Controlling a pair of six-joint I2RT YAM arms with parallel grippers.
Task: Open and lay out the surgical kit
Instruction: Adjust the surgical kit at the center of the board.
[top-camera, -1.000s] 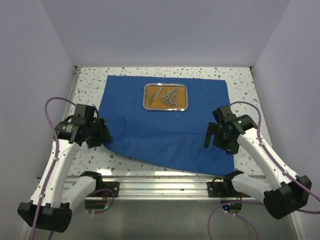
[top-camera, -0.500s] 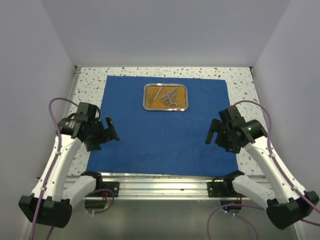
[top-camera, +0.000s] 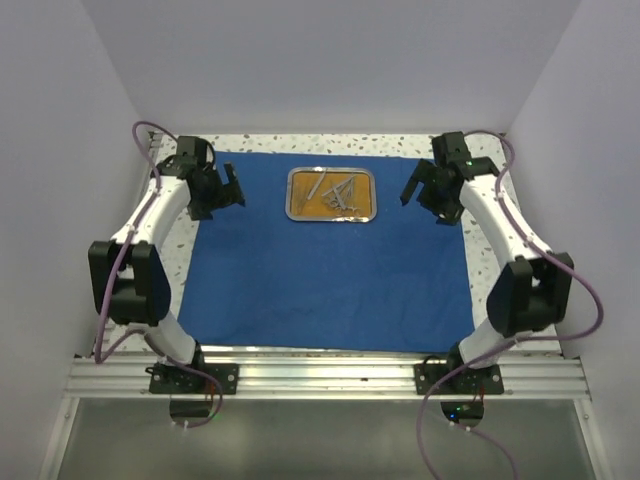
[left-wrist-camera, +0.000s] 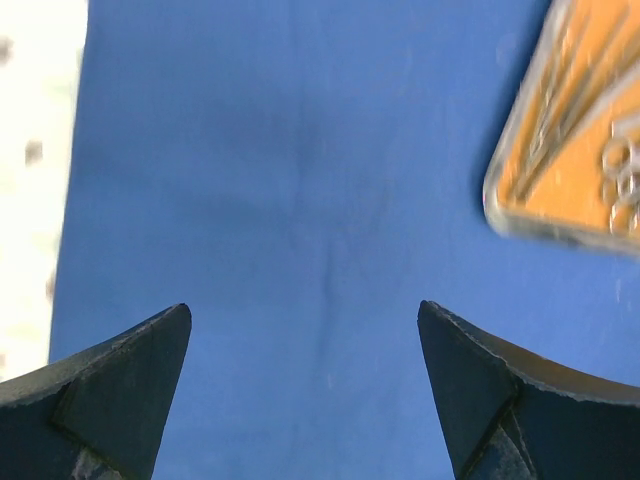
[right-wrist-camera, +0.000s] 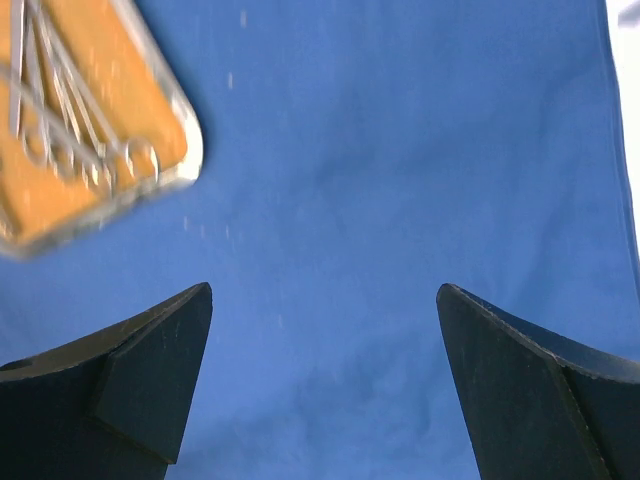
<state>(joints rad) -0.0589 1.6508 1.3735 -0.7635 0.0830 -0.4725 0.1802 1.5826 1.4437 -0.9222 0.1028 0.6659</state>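
The tray (top-camera: 331, 193) sits on the blue wrap (top-camera: 330, 285) between the left gripper (top-camera: 233, 187) and right gripper (top-camera: 413, 183), both spread wide, empty

you have two arms: left arm (top-camera: 150, 225) and right arm (top-camera: 500, 222), white shells with black joint housings. a purple cable (top-camera: 136, 133) loops along each. left gripper (top-camera: 232, 190) and right gripper (top-camera: 412, 186) are black; fingers (left-wrist-camera: 110, 385) dark, wedge-shaped, tapering to points.

The cloth wrap (top-camera: 330, 270) is plain royal blue. The tray (top-camera: 303, 206) has a shiny steel rim and orange-brown inside, holding silver instruments (top-camera: 338, 193). The surface (top-camera: 330, 143) is white with dark speckles. The left tool (top-camera: 232, 192) and right tool (top-camera: 413, 187) are black.
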